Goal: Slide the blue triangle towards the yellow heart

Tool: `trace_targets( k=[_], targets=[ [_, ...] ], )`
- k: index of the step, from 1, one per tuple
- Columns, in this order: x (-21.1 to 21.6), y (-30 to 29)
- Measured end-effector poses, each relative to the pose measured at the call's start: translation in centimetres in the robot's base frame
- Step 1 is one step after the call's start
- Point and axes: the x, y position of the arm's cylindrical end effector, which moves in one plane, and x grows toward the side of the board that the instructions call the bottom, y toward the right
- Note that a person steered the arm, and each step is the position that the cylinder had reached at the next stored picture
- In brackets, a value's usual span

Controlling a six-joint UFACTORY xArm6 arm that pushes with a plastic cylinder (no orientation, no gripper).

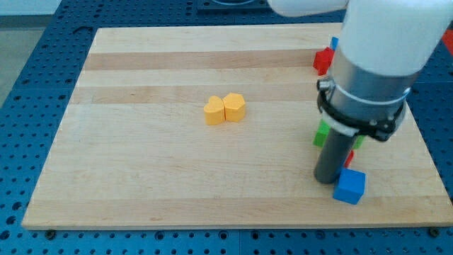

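My tip [326,180] rests on the board at the view's lower right. A blue block [350,186], cube-like from here, sits just right of the tip, touching or nearly touching it. A sliver of another blue block [334,44] shows at the upper right behind the arm; its shape is hidden. Two yellow blocks stand side by side near the board's middle. The left one looks like a heart; the right one is a hexagon. Both are far to the left of my tip.
A red block [323,60] sits at the upper right by the arm. A green block [322,134] shows left of the rod, another green piece [359,142] right of it, and a red sliver [349,158] just behind the rod. The wooden board [141,177] lies on a blue perforated table.
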Motion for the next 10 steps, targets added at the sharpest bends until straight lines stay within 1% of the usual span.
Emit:
trace_targets(
  k=[1,2,4,5,6,7,8,9,10],
  targets=[
    [-3.3,0.8],
    [-5.0,0.6],
    [-5.3,-5.9],
    [-8.0,-8.4],
    [-11.5,-7.3],
    [-14.0,-3.3],
    [-14.4,2.6],
    [-16.4,8.2],
    [-21.2,11.4]
  ],
)
